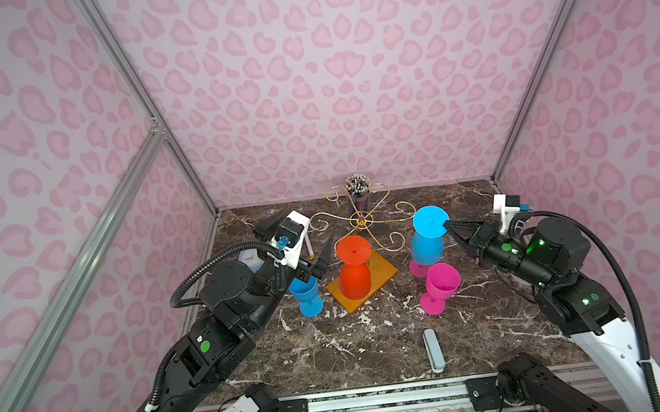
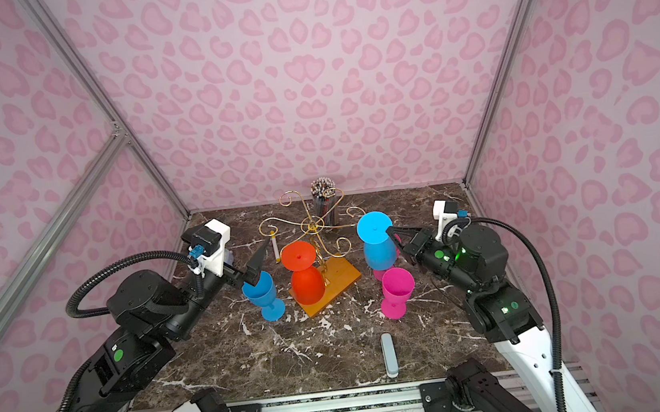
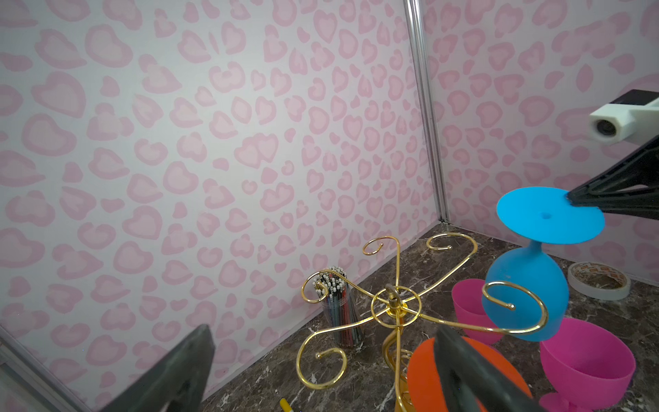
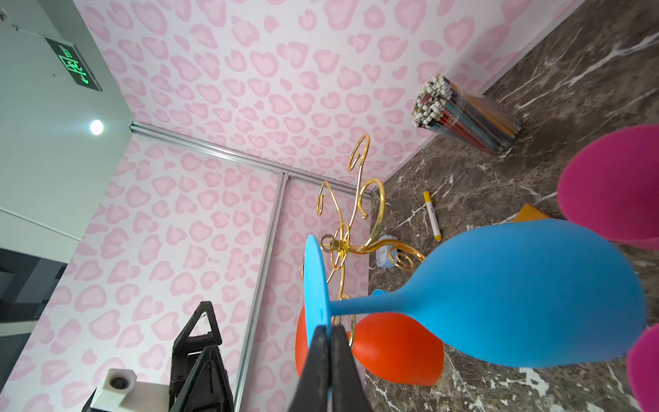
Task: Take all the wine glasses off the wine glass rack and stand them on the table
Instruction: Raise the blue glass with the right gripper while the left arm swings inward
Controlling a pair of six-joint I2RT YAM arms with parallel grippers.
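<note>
At 3 o'clock of the wine glass rack (image 1: pixel 363 222), in both top views, the right gripper (image 1: pixel 447 225) pinches the foot rim of an upturned blue wine glass (image 1: pixel 428 242), held above two pink glasses (image 1: pixel 439 287). Left wrist view: left gripper (image 3: pixel 324 335) splayed wide, gripping nothing, with an orange glass (image 3: pixel 424 374) hanging at the rack's 6 o'clock just ahead. Right wrist view: fingers (image 4: pixel 317 364) clenched on the blue foot, pencil cup (image 4: pixel 463 110) beyond.

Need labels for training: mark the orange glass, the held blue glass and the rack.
orange glass (image 1: pixel 355 281): in a top view, bowl.
held blue glass (image 1: pixel 427 249): in a top view, bowl.
rack (image 1: pixel 383 270): in a top view, base.
</note>
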